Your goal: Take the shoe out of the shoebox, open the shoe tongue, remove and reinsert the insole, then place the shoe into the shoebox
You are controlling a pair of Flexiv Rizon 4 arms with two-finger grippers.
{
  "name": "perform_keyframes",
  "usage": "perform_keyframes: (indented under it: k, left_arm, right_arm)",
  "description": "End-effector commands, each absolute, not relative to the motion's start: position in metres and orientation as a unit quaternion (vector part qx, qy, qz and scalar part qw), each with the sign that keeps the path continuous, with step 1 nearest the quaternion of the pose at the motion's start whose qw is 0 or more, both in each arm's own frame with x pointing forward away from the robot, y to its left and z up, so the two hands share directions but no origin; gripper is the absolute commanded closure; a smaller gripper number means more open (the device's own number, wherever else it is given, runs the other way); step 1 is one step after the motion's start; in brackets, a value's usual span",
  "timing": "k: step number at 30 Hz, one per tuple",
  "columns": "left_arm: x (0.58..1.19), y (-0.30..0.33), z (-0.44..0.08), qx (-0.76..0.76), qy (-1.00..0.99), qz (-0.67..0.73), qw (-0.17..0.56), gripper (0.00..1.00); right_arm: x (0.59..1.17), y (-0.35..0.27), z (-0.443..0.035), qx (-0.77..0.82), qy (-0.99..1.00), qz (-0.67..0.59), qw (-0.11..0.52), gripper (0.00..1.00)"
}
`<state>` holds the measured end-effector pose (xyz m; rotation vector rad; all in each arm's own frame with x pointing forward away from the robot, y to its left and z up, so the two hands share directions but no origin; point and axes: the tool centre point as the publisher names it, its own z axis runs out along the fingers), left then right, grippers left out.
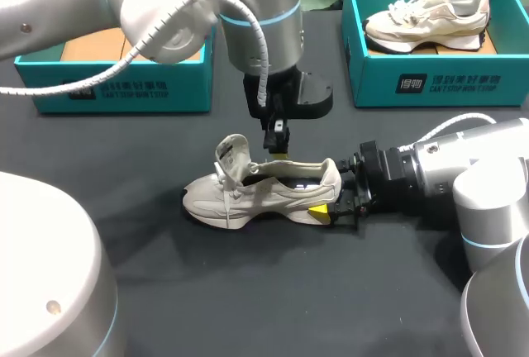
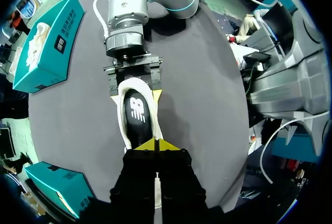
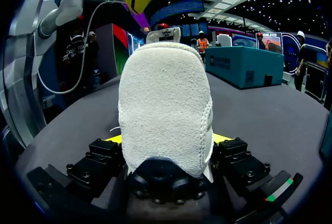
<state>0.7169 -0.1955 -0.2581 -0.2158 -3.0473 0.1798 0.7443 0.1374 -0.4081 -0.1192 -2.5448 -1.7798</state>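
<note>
Cream shoe [image 1: 260,192] lies on its sole at the middle of the black table [image 1: 124,175] in the head view, clear of both boxes, so the take-out step is done. Its tongue [image 1: 233,152] stands pulled up at the toe end, which suggests the opening step is done too. The right gripper [image 1: 337,206] clamps the heel from the right, and the left gripper [image 1: 278,152] hangs just above the shoe's mouth. A teal shoebox [image 1: 116,92] sits at the far left, largely hidden by the left arm. A second box [image 1: 430,84] at the far right holds another shoe [image 1: 426,22]. In the left wrist view the left gripper's yellow tips are pressed together over the shoe's mouth, with nothing visibly pinched. The dark insole [image 2: 137,115] lies flat inside the shoe, ahead of those tips. Whether it awaits removal or has already gone back in cannot be told. In the right wrist view the fuzzy heel fills the space between the right gripper's fingers, which bear on it from both sides. Boxing the shoe is certainly left to do.
</note>
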Motion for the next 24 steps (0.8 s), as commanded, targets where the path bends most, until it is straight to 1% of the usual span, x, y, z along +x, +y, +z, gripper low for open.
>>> perform_keyframes:
  k: [1,9,17,24]
  left_arm:
    - [0.722,-0.208,-0.265,-0.075,-0.996,0.040,0.038,1.00]
    - [0.722,-0.208,-0.265,-0.075,-0.996,0.040,0.038,1.00]
    - [0.726,-0.220,-0.308,-0.077,-0.995,0.057,0.032,1.00]
    - [0.725,-0.228,-0.328,-0.078,-0.995,0.061,0.028,1.00]
  right_arm:
    - [0.744,0.139,-0.410,-0.039,-0.820,-0.571,0.017,1.00]
    - [0.744,0.139,-0.410,-0.039,-0.820,-0.571,0.017,1.00]
    - [0.744,0.139,-0.410,-0.039,-0.820,-0.571,0.017,1.00]
    - [0.744,0.139,-0.410,-0.039,-0.820,-0.571,0.017,1.00]
